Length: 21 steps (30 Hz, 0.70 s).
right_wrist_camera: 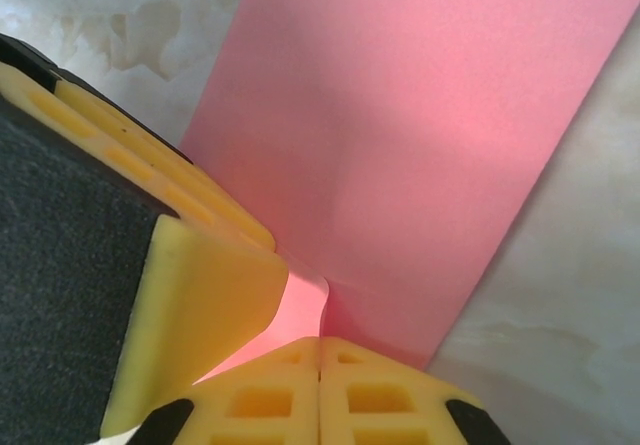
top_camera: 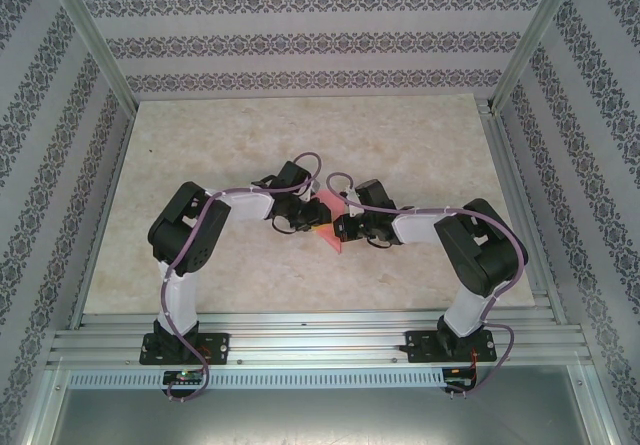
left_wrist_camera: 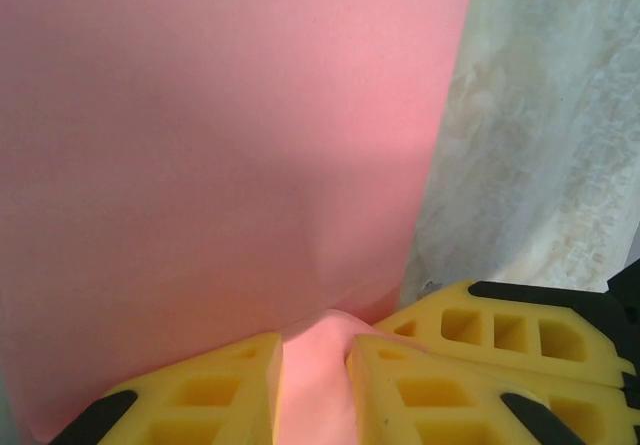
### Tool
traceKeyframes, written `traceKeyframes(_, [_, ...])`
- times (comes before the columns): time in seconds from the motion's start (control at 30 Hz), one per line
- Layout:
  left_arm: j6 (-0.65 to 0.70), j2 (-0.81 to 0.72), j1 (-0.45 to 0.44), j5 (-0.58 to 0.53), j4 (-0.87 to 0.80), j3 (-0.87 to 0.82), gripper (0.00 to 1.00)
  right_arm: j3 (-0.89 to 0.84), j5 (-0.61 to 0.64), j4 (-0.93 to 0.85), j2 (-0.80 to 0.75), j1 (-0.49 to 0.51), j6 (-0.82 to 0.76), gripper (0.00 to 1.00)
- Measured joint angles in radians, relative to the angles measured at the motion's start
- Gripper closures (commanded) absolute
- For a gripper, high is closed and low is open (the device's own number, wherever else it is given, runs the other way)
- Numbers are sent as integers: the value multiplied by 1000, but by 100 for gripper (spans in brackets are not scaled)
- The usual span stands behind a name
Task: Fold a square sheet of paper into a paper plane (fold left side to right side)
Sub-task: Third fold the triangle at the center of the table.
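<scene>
Square sheet of paper in right tool.
You see left tool part open around its bunched edge, right tool clamped on it.

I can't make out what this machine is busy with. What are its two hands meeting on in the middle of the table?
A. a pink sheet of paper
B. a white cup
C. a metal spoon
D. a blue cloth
A: the left hand has a pink sheet of paper between its parted yellow fingers, and the right hand, fingertips closed, meets the same sheet above the table.
</scene>
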Motion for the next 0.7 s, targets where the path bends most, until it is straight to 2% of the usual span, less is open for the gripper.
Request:
traceKeyframes(0.07, [0,-7,1,1,9,-14,75,0,1,-30,-23,-2,12,74])
traceKeyframes(0.2, [0,-10,-1,2,27,-27,75,0,-1,-120,-115,-19,36,70])
traceKeyframes(0.43, [0,-11,-1,1,32,-29,75,-33,-52,-148,-288,-22,110,73])
traceKeyframes(0.7, [0,-11,-1,1,32,-29,75,-110,-141,-89,-287,58,235,74])
